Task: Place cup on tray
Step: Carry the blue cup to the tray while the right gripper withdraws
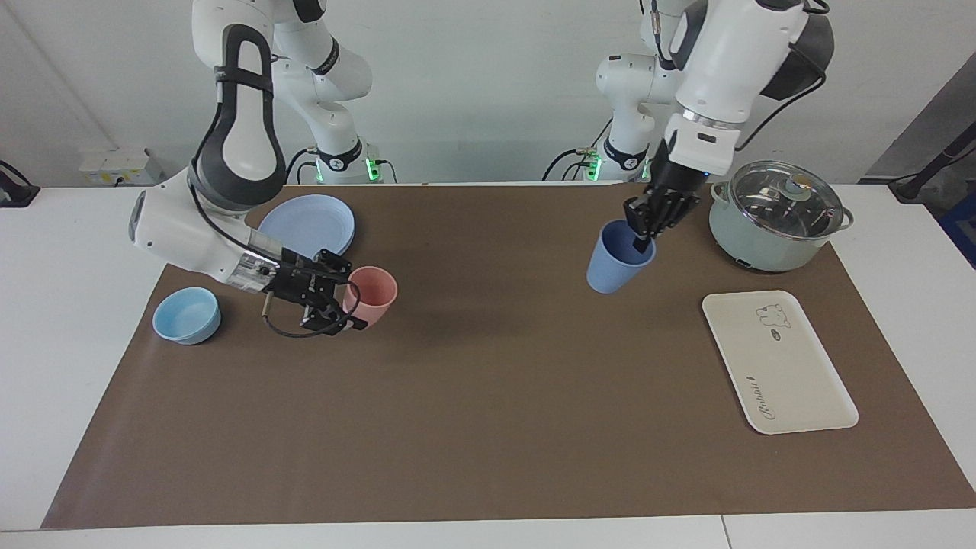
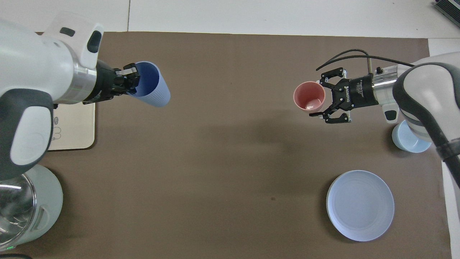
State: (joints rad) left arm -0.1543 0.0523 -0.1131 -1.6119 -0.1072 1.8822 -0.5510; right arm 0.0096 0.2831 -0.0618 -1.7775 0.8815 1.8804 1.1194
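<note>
The periwinkle-blue cup (image 1: 612,265) hangs tilted over the brown mat, beside the pot. My left gripper (image 1: 643,238) is shut on its rim, one finger inside the cup; it also shows in the overhead view (image 2: 131,81) with the cup (image 2: 154,90). The cream-white tray (image 1: 778,366) with the bear drawing lies flat on the mat at the left arm's end, farther from the robots than the pot; my left arm partly hides it in the overhead view (image 2: 75,126). My right gripper (image 1: 351,297) is closed on the pink tumbler, its fingers either side of it.
A lidded pale-green pot (image 1: 778,217) stands at the left arm's end, near the robots. A round blue plate (image 1: 309,223) and a light-blue bowl (image 1: 187,315) sit at the right arm's end. The brown mat (image 1: 488,396) covers most of the table.
</note>
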